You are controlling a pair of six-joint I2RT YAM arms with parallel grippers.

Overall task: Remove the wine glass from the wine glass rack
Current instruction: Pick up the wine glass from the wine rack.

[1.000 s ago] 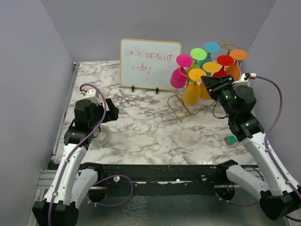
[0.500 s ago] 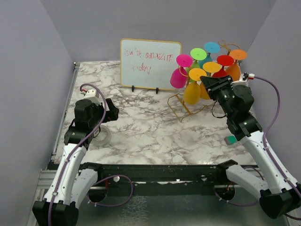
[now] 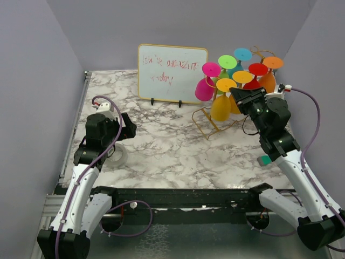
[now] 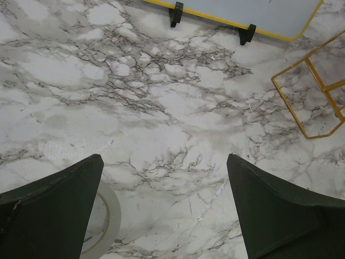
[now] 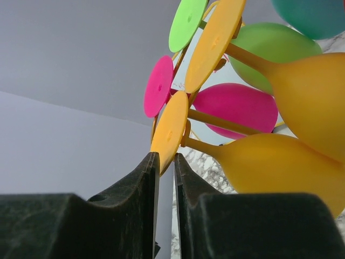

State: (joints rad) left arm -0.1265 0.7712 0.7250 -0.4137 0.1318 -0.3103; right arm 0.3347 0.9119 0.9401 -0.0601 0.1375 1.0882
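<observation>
Wine glass [image 3: 220, 106] is not yet off. The yellow one at the front hangs on the rack [image 3: 206, 123] at the right rear of the bench [image 3: 161, 145], so I judge the task to be at its grasping step, with nothing lifted so far.

At far left, the left fingers [image 4: 48, 210] stand wide apart over bare marble and hold nothing. A tape roll [image 4: 105, 216] lies just below them. This arm has no evident part in the job. In the middle rear, a white board [image 3: 172, 73] stands upright on two small feet, just left of the rack. The gold wire rack carries a crowded cluster of coloured glasses with their feet up and bowls lower: pink, green, teal, red, orange and yellow.

The right fingers [image 5: 108, 226] are at the yellow glass's foot with only a narrow slit between them. The rim of that disc sits right at the mouth of the slit. The wrist view does not show whether they pinch the rim or stop just short of it.

Left to do: secure the hold, slide the stem out along the rails without dragging the close neighbours, and carry the glass clear of the rack.
</observation>
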